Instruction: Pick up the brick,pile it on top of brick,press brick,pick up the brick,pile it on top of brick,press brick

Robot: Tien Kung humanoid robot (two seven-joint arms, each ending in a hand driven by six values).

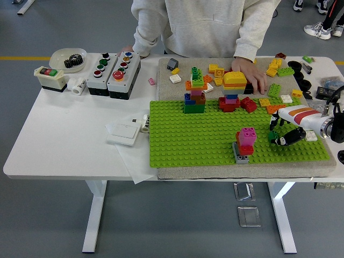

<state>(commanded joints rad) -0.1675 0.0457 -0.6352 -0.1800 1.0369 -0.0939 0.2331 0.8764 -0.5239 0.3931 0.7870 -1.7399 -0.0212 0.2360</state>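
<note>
The right hand (281, 135) pinches a small green brick (274, 136) over the green baseplate (193, 134), right of the pink-topped stack (245, 143). Light, rigid, slick plastic: a hold on opposite side walls seems best.

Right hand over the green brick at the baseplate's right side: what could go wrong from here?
The right hand is curled around a small green brick; its grip looks shallow, so the brick may slip or tilt. The pink-topped stack is narrow and stands near the baseplate's front edge, so an off-centre press could topple it. A person's hand rests beside the yellow-topped stack beyond, near any wide swing.
</note>
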